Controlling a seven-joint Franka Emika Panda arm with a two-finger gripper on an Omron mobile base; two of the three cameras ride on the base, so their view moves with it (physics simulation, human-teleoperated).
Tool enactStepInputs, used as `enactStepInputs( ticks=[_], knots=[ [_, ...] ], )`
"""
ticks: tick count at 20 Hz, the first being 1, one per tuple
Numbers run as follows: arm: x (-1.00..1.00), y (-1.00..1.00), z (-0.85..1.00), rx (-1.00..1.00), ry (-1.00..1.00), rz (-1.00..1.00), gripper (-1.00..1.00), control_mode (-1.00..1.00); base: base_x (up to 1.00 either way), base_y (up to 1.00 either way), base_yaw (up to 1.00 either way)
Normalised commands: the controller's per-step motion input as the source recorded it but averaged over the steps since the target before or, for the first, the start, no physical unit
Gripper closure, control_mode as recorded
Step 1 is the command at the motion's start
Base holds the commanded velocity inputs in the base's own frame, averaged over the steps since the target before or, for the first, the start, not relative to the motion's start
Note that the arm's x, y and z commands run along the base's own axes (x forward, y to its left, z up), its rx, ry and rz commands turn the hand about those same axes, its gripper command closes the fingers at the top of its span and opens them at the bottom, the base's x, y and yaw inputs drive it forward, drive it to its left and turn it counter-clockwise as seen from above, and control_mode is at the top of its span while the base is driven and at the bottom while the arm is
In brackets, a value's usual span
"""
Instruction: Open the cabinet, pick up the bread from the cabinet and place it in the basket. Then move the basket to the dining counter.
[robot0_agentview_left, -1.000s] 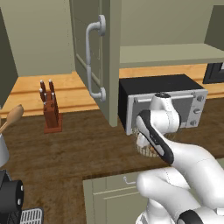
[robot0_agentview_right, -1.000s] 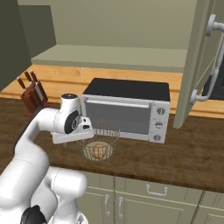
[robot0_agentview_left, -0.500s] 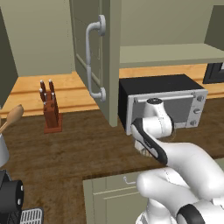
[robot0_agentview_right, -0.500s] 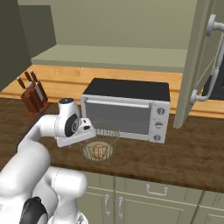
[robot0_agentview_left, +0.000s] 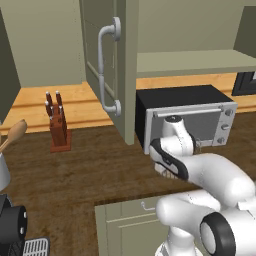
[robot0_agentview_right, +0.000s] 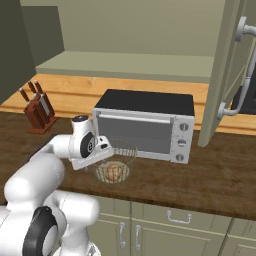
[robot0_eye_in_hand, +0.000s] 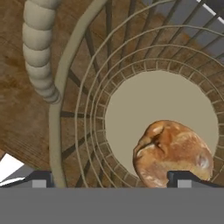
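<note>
The wire-mesh basket (robot0_agentview_right: 119, 161) stands on the dark wood worktop in front of the microwave. The golden-brown bread (robot0_agentview_right: 115, 172) lies on its beige disc bottom (robot0_eye_in_hand: 144, 100), and in the hand view the bread (robot0_eye_in_hand: 173, 153) sits close to the right fingertip. My gripper (robot0_agentview_right: 105, 156) hangs open just over the basket's left rim (robot0_eye_in_hand: 57, 131). One fingertip (robot0_eye_in_hand: 38, 178) is outside the rim and the other is inside, neither touching it. The tall cabinet's door (robot0_agentview_left: 107, 65) is swung open, showing a bare shelf (robot0_agentview_right: 130, 65). The dining counter is out of view.
A microwave (robot0_agentview_right: 145, 125) stands right behind the basket. A knife block (robot0_agentview_left: 59, 125) is at the left on the worktop (robot0_agentview_right: 215, 175). The open door's bar handle (robot0_agentview_right: 240, 75) juts out at the right. Low green cabinets (robot0_agentview_right: 170, 225) lie under the worktop's front edge.
My hand has sunk a little lower toward the basket's left rim. The basket and the bread have stayed where they were.
</note>
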Motion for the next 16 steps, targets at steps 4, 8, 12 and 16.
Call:
enactStepInputs(
  ticks=[4, 8, 12, 16],
  knots=[
    [0.06, -0.11, -0.28, -0.01, 0.05, 0.07, 1.00, -1.00, 0.00, 0.00, 0.00],
    [0.00, 0.00, -0.53, -0.06, 0.15, 0.06, 1.00, -1.00, 0.00, 0.00, 0.00],
    [0.00, 0.02, -0.28, -0.06, 0.15, 0.00, 1.00, -1.00, 0.00, 0.00, 0.00],
    [-0.22, 0.01, -0.02, -0.06, 0.02, 0.00, 1.00, -1.00, 0.00, 0.00, 0.00]
  ],
)
